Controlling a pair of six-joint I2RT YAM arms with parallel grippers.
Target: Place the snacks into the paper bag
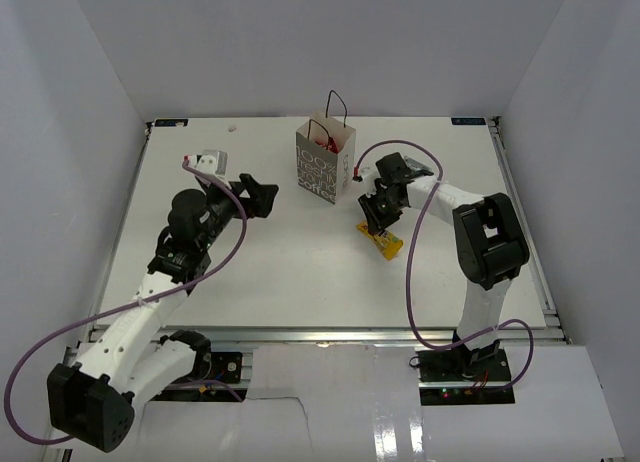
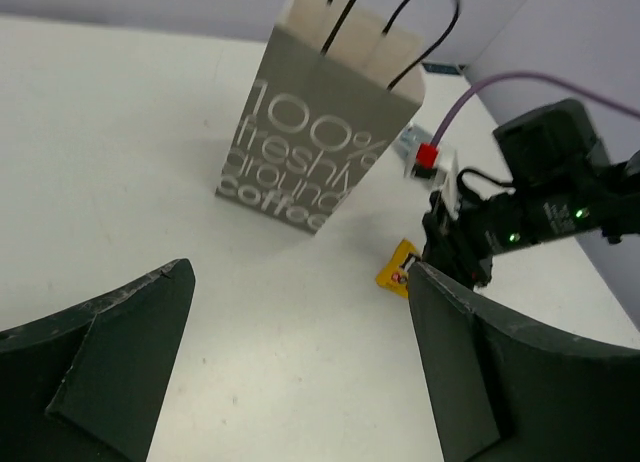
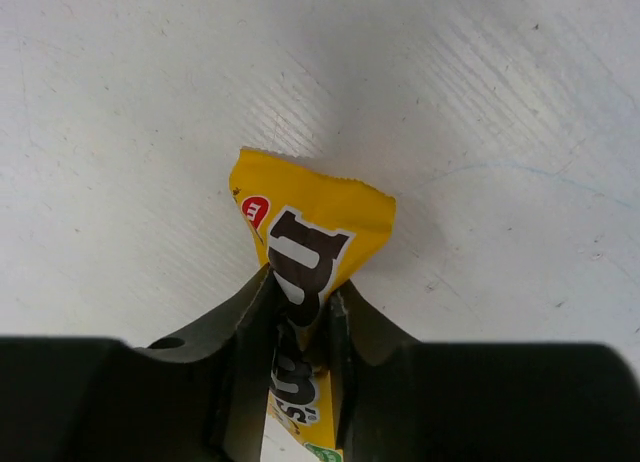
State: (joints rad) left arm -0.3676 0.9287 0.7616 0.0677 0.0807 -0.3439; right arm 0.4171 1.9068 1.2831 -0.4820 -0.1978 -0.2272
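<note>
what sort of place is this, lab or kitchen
Probably a robot lab test cell: plain white walls enclose the table, and a left arm and a right arm are bolted at its near edge.

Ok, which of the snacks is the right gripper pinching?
The yellow M&M's packet, clamped in the right gripper near the paper bag; the silver-grey packet lies untouched, just beyond that gripper.

High behind the table (image 1: 300,282), we look down on all of it. Our left wrist view faces the paper bag (image 2: 320,132) from above and near. Our right wrist view stares down, very close, on the M&M's packet (image 3: 310,232) beside the bag, a packet all three views share.
</note>
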